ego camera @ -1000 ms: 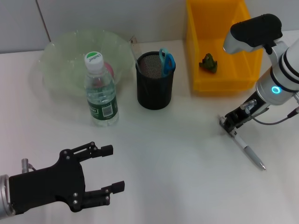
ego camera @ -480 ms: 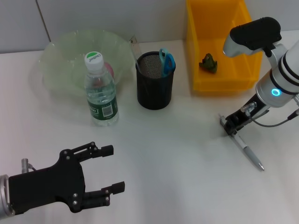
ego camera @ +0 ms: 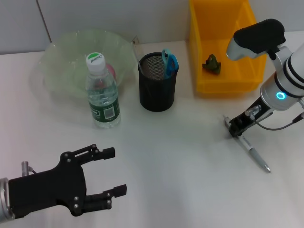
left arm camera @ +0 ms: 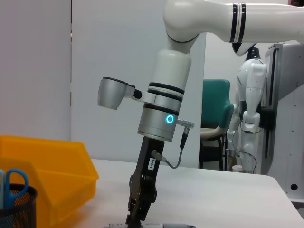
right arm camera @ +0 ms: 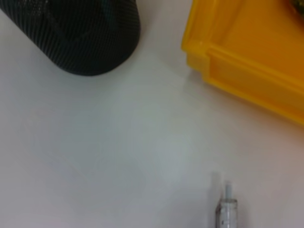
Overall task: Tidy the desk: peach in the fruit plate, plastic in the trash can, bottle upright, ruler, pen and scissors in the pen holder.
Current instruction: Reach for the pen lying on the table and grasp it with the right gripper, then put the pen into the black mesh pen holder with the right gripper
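Jaws of the right gripper (ego camera: 234,130) seemingly pinch the pen (ego camera: 251,153) against the tabletop (ego camera: 180,156), right of the pen holder (ego camera: 157,81), to lift it; left gripper (ego camera: 107,178) idles open.

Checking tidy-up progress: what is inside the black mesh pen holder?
Blue-handled scissors and a clear ruler stick out of the black mesh pen holder. Its walls hide anything lower down.

Teal chair (left arm camera: 214,107) & 2nd white robot (left arm camera: 251,104) in bkgd
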`<move>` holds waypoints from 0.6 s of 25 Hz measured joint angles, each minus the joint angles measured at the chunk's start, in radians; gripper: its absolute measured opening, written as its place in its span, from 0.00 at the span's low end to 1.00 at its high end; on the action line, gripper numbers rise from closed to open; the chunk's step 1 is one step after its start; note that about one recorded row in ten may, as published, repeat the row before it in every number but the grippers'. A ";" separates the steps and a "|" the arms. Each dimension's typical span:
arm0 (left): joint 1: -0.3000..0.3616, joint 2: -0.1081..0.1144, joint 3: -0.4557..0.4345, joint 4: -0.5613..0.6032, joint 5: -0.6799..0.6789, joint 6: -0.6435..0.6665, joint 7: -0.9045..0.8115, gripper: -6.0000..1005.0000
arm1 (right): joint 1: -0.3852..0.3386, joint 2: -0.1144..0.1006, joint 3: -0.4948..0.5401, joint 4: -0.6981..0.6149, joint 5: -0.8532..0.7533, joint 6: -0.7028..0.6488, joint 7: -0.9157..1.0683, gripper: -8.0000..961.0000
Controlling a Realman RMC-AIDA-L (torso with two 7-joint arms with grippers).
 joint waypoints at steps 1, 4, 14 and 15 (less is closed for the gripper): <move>0.000 0.000 0.000 0.000 0.000 0.000 0.000 0.80 | -0.001 0.000 0.000 -0.004 0.001 -0.001 -0.001 0.18; 0.000 0.001 -0.001 0.000 0.000 0.000 0.000 0.80 | -0.006 0.001 0.000 -0.018 0.003 -0.005 -0.002 0.16; 0.006 0.001 -0.006 0.001 0.000 0.010 0.000 0.80 | -0.093 -0.001 0.005 -0.253 0.111 -0.092 -0.014 0.14; 0.007 0.001 -0.006 0.001 0.000 0.012 0.000 0.80 | -0.107 -0.001 0.007 -0.297 0.133 -0.107 -0.019 0.15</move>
